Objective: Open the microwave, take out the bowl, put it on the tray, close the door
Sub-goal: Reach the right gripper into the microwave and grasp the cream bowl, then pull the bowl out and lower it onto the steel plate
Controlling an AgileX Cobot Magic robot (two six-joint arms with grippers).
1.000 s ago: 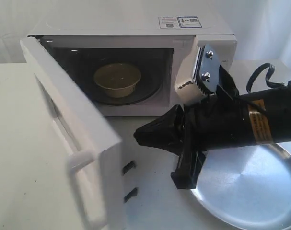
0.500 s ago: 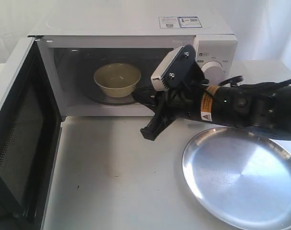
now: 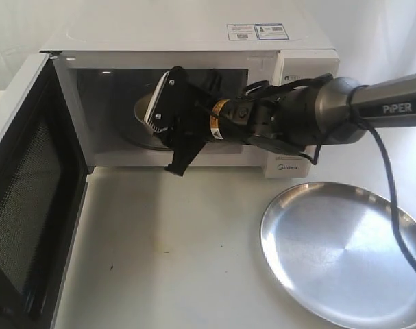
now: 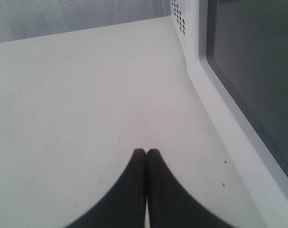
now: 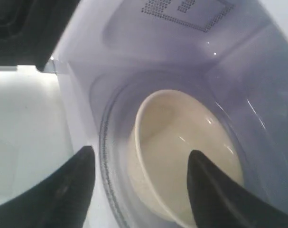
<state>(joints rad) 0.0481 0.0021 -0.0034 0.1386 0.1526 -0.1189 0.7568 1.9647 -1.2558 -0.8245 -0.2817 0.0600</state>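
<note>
The white microwave [image 3: 194, 34] stands with its door [image 3: 22, 205] swung wide to the left, black mesh inner face showing. The cream bowl [image 5: 181, 152] sits on the glass turntable inside. In the exterior view only a sliver of the bowl [image 3: 140, 110] shows behind my right arm [image 3: 290, 120], which reaches into the cavity. My right gripper [image 5: 141, 151] is open and straddles the bowl's near rim, one finger outside it and one over its hollow. My left gripper [image 4: 146, 151] is shut and empty above the table, beside the door's outer face [image 4: 257, 71]. The silver tray [image 3: 345, 253] lies at front right.
The glass turntable [image 5: 106, 156] rings the bowl closely. The cavity walls and ceiling vent [image 5: 181, 9] hem in my right gripper. White tabletop [image 3: 173, 247] stretches between the open door and the tray. A black cable [image 3: 393, 226] crosses above the tray's right side.
The door swung from half open to wide open. My right arm moved left and inward, from in front of the microwave into the cavity at the bowl.
</note>
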